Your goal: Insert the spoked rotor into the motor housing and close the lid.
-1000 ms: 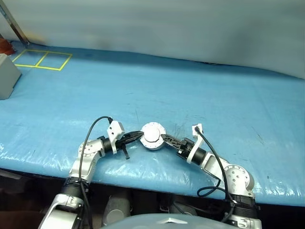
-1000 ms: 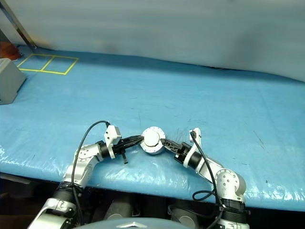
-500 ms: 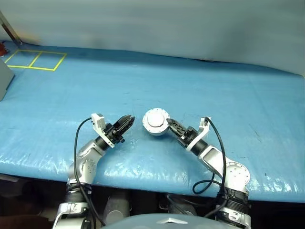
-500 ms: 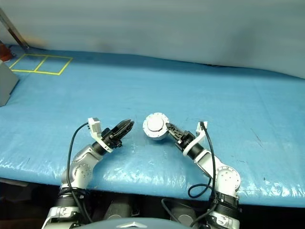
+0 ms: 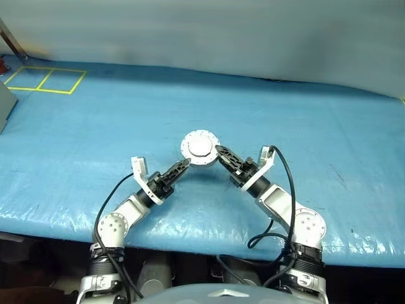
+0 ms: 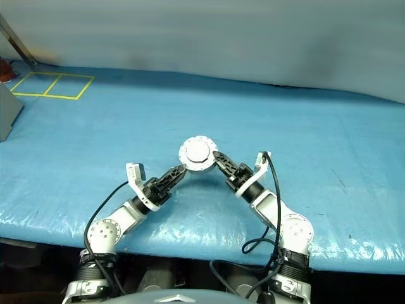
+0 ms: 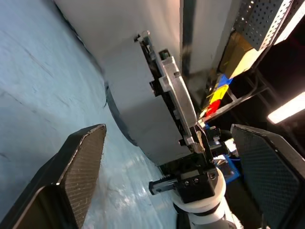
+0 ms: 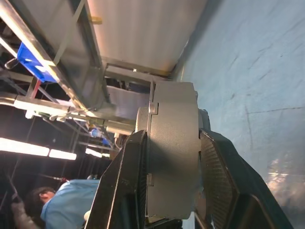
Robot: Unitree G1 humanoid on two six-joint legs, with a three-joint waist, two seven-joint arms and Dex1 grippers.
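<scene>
The motor housing (image 5: 199, 147) is a round grey disc held up above the blue table (image 5: 329, 139), its light flat face turned toward my head. The lid (image 8: 144, 157) lies shut against it, with a thin seam showing in the right wrist view. My right gripper (image 5: 221, 154) is shut on the motor housing's rim, one finger (image 8: 125, 191) on each side. My left gripper (image 5: 182, 166) stands open just below and left of the housing, its fingers (image 7: 81, 164) spread wide with nothing between them. The spoked rotor is hidden.
Yellow taped squares (image 5: 44, 78) mark the far left of the table, and a grey box (image 5: 5, 106) sits at the left edge. A pale backdrop (image 5: 209, 31) rises behind the table. A person in a blue shirt (image 8: 64, 212) stands beyond it.
My left gripper has opened wide and rolled. My right gripper has lifted the housing off the table. The head camera has shifted.
</scene>
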